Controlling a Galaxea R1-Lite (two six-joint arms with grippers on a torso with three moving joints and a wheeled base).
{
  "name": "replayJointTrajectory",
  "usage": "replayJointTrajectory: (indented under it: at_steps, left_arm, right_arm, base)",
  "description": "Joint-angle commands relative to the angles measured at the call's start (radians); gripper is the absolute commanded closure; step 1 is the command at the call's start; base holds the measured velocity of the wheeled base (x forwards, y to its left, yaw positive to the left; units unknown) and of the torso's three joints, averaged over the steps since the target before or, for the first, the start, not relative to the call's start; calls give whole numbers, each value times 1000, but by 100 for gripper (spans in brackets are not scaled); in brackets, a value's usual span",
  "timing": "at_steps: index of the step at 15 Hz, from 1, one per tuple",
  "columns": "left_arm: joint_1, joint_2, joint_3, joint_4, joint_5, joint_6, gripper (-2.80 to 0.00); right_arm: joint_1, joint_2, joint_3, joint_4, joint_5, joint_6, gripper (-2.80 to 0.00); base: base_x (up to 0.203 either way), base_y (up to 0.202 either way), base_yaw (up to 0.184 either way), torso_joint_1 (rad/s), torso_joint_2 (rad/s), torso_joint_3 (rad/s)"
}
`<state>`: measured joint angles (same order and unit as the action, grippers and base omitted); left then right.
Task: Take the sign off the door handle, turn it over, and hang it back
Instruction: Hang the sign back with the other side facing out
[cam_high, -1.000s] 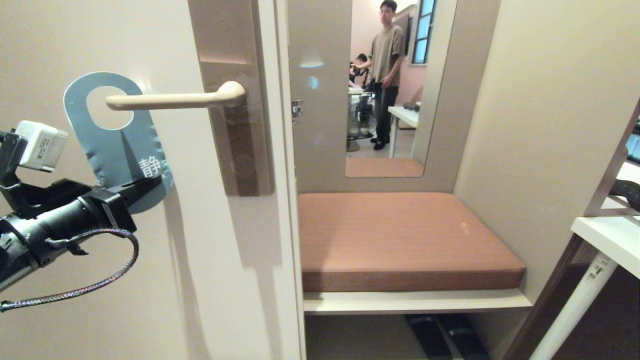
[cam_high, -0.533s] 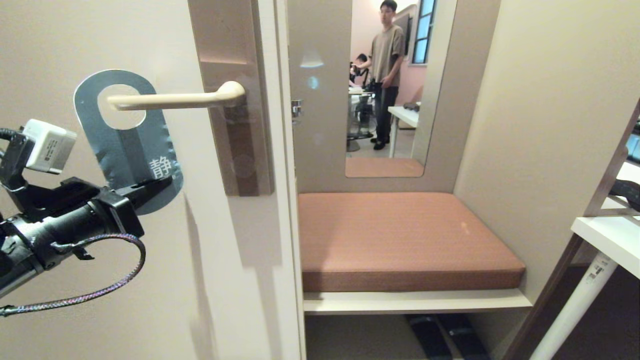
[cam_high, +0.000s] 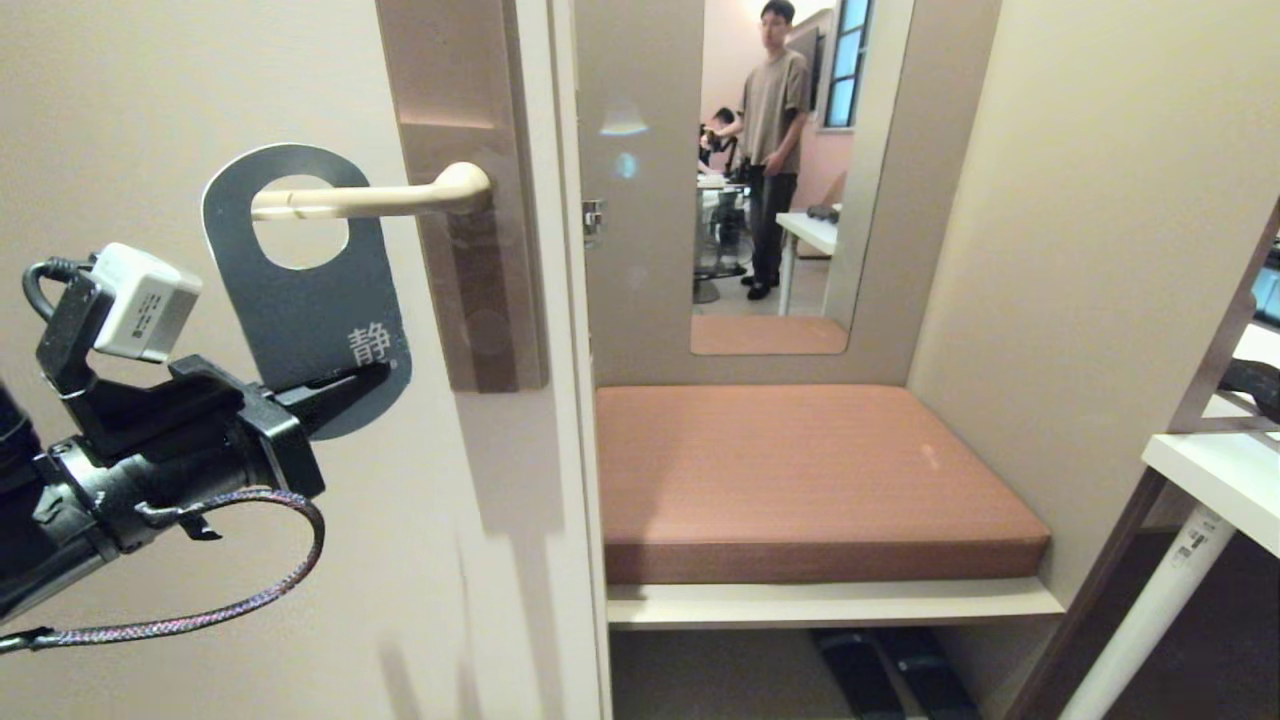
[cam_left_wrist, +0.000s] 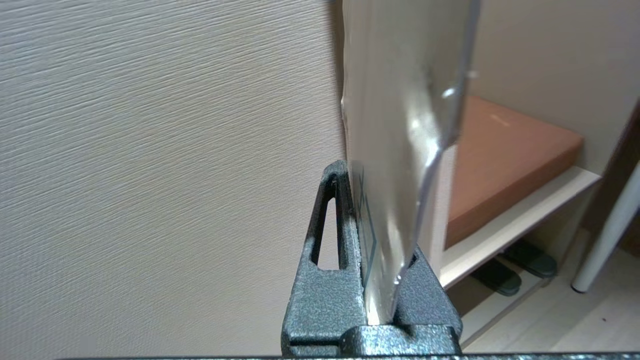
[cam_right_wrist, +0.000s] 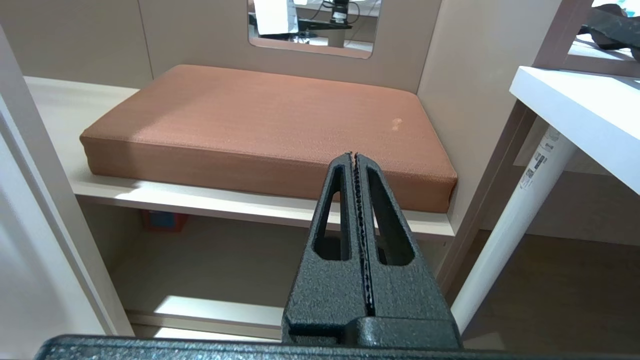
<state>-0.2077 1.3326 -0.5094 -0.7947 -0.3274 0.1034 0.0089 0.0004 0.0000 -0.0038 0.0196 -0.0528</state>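
The left gripper (cam_high: 345, 395) pinches the lower edge of the sign (cam_high: 300, 300), whose oval hole, up above the fingers, is threaded over the free end of the door handle (cam_high: 370, 200). The backplate (cam_high: 480, 250) stands just beyond the sign, the door (cam_high: 150, 90) close behind it. The right gripper (cam_right_wrist: 354, 160) sits closed and empty, facing a brown cushion (cam_right_wrist: 270, 125).

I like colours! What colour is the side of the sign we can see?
Dark slate blue-grey, with a white character on the sign; the head view shows it best.

brown seat cushion (cam_high: 810, 480) on a pale bench shelf (cam_high: 830, 603), mirror (cam_high: 790, 170) on the far wall showing a person standing (cam_high: 772, 110), white table (cam_high: 1215, 480) at right, dark slippers (cam_high: 890, 670) underneath
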Motion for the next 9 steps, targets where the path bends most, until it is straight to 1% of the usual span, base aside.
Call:
replayJointTrajectory:
  at_steps: [1, 5, 9]
  left_arm:
    - [-10, 2, -1, -5, -2, 1, 0]
    - [-20, 0, -3, -6, -5, 1, 0]
    - [-89, 0, -7, -8, -2, 1, 0]
  right_arm:
    - [0, 0, 0, -1, 0, -1, 0]
    - [0, 0, 0, -1, 0, -1, 0]
    - [0, 0, 0, -1, 0, -1, 0]
  base:
    - [0, 0, 0, 0, 0, 0]
    - [0, 0, 0, 0, 0, 0]
    - [0, 0, 0, 0, 0, 0]
